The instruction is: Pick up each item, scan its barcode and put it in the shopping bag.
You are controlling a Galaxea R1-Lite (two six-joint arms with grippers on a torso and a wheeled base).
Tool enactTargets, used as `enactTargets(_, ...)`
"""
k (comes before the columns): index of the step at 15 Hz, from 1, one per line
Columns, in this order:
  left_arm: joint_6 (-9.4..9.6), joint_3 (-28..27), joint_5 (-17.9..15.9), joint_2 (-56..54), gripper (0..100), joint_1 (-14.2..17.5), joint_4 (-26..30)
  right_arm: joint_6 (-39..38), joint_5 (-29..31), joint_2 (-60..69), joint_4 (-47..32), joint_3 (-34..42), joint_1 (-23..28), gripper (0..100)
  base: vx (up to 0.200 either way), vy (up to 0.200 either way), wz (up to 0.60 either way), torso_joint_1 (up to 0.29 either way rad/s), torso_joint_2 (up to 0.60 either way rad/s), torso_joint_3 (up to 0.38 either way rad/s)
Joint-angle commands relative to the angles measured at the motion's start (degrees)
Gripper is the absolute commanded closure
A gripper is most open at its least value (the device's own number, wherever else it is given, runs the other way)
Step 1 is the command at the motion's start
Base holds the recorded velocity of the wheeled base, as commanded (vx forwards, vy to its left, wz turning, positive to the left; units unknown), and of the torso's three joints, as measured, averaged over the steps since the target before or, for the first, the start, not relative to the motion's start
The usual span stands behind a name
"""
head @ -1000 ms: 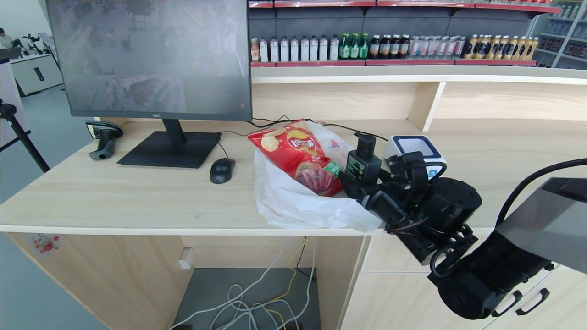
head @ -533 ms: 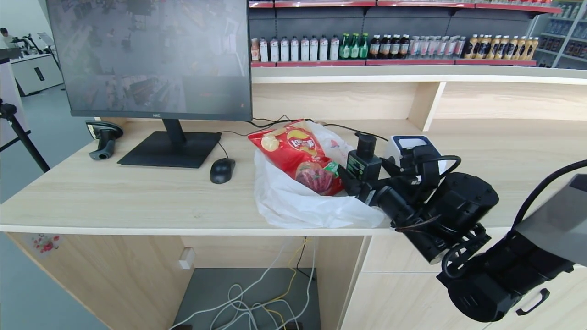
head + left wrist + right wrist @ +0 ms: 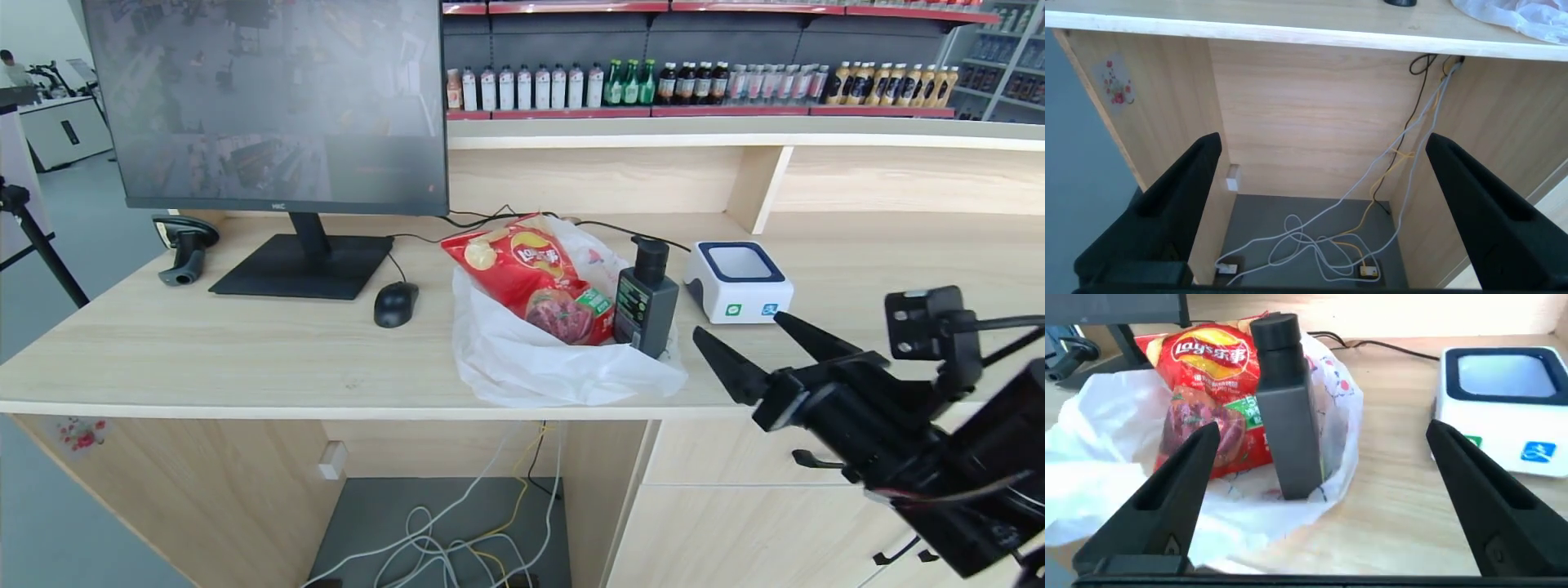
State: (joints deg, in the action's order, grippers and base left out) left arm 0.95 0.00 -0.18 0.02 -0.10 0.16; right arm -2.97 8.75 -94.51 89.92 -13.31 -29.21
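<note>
The dark pump bottle (image 3: 646,298) stands upright just right of centre in the head view, its long axis vertical. Its base rests on the spread plastic of the white shopping bag (image 3: 531,367), and its side is close against the red chip bag (image 3: 531,273) that leans in the same bag. In the right wrist view the bottle (image 3: 1288,416) rises inside the bag's (image 3: 1094,457) rumpled rim, so it is judged to be already deposited. The right gripper (image 3: 735,322) occupies the lower right of the head view with its fingers spread wide and holding nothing. The bottle lies up and to the left of it, apart from both fingertips. The white countertop scanner (image 3: 737,282) sits just above the gripper in the frame and just right of the bottle. The right arm is clearly the nearer of the two, and any regrasp would close across the bottle's upright body. The left gripper (image 3: 1323,143), likewise wide apart and empty, faces the recess under the counter, where loose cables (image 3: 1331,245) hang and coil. The pale wood counter (image 3: 245,343) also bears a monitor (image 3: 269,98), a mouse (image 3: 396,304) and a handheld scanner (image 3: 188,249) toward the left. Shelves of bottled drinks (image 3: 694,82) run along the top of the frame.
</note>
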Motion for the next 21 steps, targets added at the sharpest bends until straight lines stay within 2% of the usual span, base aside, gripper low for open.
enactTargets(1,0.02,0.0,0.0,0.0,0,0.0,0.0,0.2,-0.8,20.7,-2.9,13.3,0.3,0,0.000,0.000,0.00,0.000,0.00,0.000)
enactTargets(2,0.02,0.0,0.0,0.0,0,0.0,0.0,0.3,-0.8,25.2,-7.7,13.3,0.4,0,0.000,0.000,0.00,0.000,0.00,0.000)
enactTargets(3,0.02,0.0,0.0,0.0,0,0.0,0.0,1.5,-1.4,34.5,-21.6,13.3,0.3,0,0.000,0.000,0.00,0.000,0.00,0.000)
enactTargets(4,0.02,0.0,0.0,0.0,0,0.0,0.0,2.8,-2.3,43.4,-33.3,13.3,0.3,0,0.000,0.000,0.00,0.000,0.00,0.000)
enactTargets(5,0.02,0.0,0.0,0.0,0,0.0,0.0,3.4,-3.4,48.5,-40.7,13.3,0.3,0,0.000,0.000,0.00,0.000,0.00,0.000)
enactTargets(6,0.10,0.0,0.0,0.0,0,-0.1,0.0,4.9,-4.7,59.1,-55.9,12.6,0.3,0,0.000,0.000,0.00,0.000,0.00,0.000)
enactTargets(7,0.02,0.0,0.0,0.0,0,0.0,0.0,5.5,-4.9,66.4,-66.4,11.9,0.2,0,0.000,0.000,0.00,0.000,0.00,0.000)
enactTargets(9,0.02,0.0,0.0,0.0,0,0.0,0.0,6.8,-9.5,76.8,-79.8,11.2,-1.9,0,0.000,0.000,0.00,0.000,0.00,0.000)
enactTargets(12,-0.07,0.0,0.0,0.0,0,0.0,0.0,8.0,-11.0,88.4,-89.5,13.3,-2.1,0,0.000,0.000,0.00,0.000,0.00,0.000)
enactTargets(14,-0.07,0.0,0.0,0.0,0,0.0,-0.1,4.2,-10.8,88.6,-89.7,13.3,0.5,0,0.000,0.000,0.00,0.000,0.00,0.000)
enactTargets(15,-0.07,0.0,0.0,0.0,0,0.0,0.0,4.6,-10.8,88.3,-89.7,13.3,5.8,0,0.000,0.000,0.00,0.000,0.00,0.000)
enactTargets(17,-0.07,0.0,0.0,0.0,0,0.0,0.0,4.3,-10.9,85.2,-89.7,13.3,20.7,0,0.000,0.000,0.00,0.000,0.00,0.000)
enactTargets(18,-0.07,0.0,0.0,0.0,0,0.0,0.0,4.4,-10.9,85.0,-89.7,13.3,24.8,0,0.000,0.000,0.00,0.000,0.00,0.000)
enactTargets(21,-0.07,0.0,0.0,0.0,0,0.0,0.0,4.2,-10.8,90.8,-89.8,13.3,26.8,0,0.000,0.000,0.00,0.000,0.00,0.000)
